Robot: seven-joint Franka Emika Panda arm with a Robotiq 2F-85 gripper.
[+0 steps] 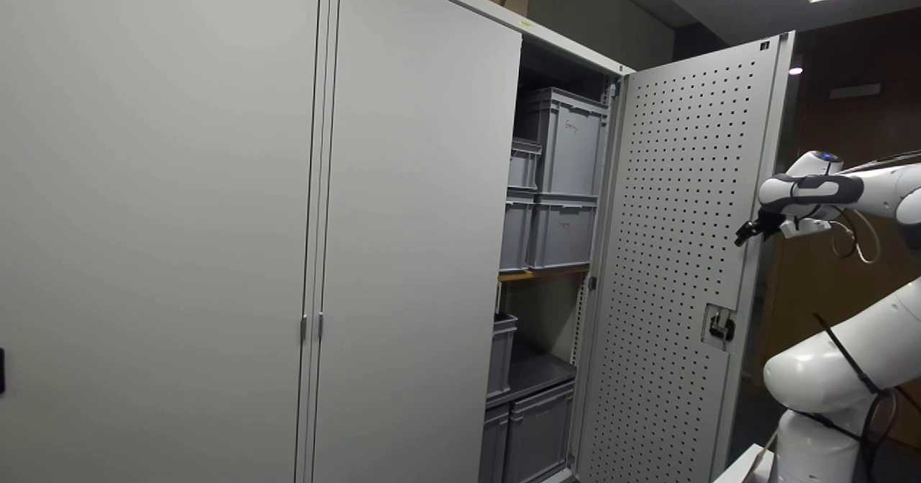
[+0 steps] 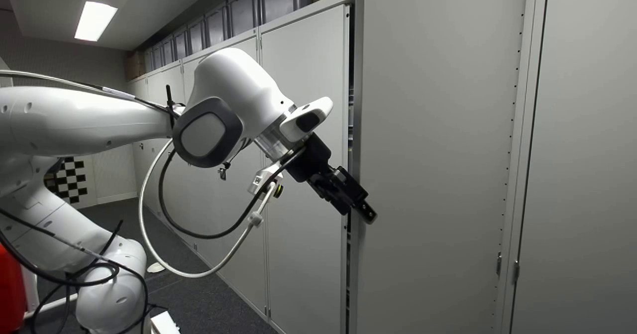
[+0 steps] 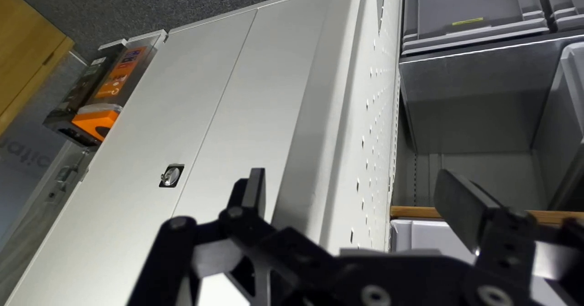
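My gripper point(image 3: 350, 187) is open, with its black fingers wide apart and nothing held between them. It also shows in both exterior views point(image 1: 748, 232) point(image 2: 357, 208), tilted downward. An open grey metal cabinet door point(image 3: 337, 114) with a perforated inner face lies between the fingers in the wrist view. One finger is on its outer side and one on its inner side. I cannot tell whether either finger touches it. The door stands swung out in both exterior views point(image 1: 669, 253) point(image 2: 433, 140), with my gripper at its free vertical edge. A latch point(image 1: 718, 327) sits lower on the door.
Grey bins point(image 1: 572, 145) stand on shelves in the cabinet, also in the wrist view point(image 3: 470, 9). A shelf has a brown front edge point(image 3: 413, 212). Closed cabinet doors point(image 2: 303, 125) stand alongside. A loose cable point(image 2: 149, 234) hangs under the arm. Orange and black boxes point(image 3: 98, 121) lie beyond.
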